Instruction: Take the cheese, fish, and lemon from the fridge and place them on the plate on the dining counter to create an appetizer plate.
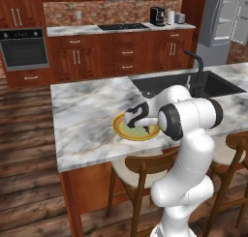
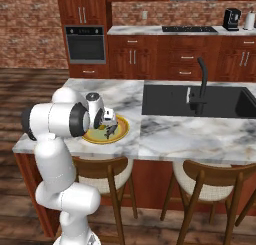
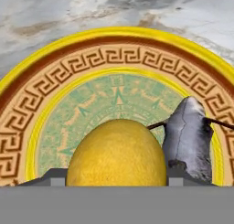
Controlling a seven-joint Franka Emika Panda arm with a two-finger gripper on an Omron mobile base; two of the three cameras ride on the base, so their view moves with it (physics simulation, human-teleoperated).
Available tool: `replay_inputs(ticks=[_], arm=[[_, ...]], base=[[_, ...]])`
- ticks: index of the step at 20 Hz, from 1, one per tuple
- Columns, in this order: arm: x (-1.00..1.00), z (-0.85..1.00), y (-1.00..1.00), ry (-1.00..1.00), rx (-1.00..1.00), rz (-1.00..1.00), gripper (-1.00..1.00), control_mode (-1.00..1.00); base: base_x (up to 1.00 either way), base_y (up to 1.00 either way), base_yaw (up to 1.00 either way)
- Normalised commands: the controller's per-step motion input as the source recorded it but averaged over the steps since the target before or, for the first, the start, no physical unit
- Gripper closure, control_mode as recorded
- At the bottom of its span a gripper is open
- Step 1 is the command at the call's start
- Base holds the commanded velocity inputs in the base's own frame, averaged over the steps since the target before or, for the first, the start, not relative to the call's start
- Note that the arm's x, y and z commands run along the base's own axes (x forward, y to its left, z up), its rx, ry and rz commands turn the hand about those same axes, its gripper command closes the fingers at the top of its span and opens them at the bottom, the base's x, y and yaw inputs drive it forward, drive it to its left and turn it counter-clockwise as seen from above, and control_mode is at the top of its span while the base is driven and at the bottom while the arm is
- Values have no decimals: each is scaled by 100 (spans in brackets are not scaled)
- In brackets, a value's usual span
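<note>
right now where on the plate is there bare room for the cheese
The far half of the plate, from its green centre to the yellow rim, is bare. The near side is crowded: lemon between the fingers, fish right beside it.

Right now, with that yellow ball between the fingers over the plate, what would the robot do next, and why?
Probably lift the gripper straight up. The lemon already sits low over the plate beside the fish, and the jaws look parted rather than squeezing, though contact is hard to tell.
</note>
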Motion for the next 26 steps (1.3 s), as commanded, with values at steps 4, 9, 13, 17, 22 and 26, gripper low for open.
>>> replay_inputs(ticks=[4, 9, 13, 17, 22, 26], arm=[[25, -20, 0, 9, 0, -1, -100, -100], [8, 17, 0, 1, 0, -3, -100, -100], [-8, 53, 0, 0, 0, -6, -100, -100], [-47, 52, 0, 0, 0, -7, -100, -100], [-69, 65, -9, 0, 0, -10, -100, -100], [-100, 66, -31, -1, 0, -7, -100, -100]], base=[[0, 0, 0], [0, 0, 0], [0, 0, 0], [0, 0, 0], [0, 0, 0], [0, 0, 0]])
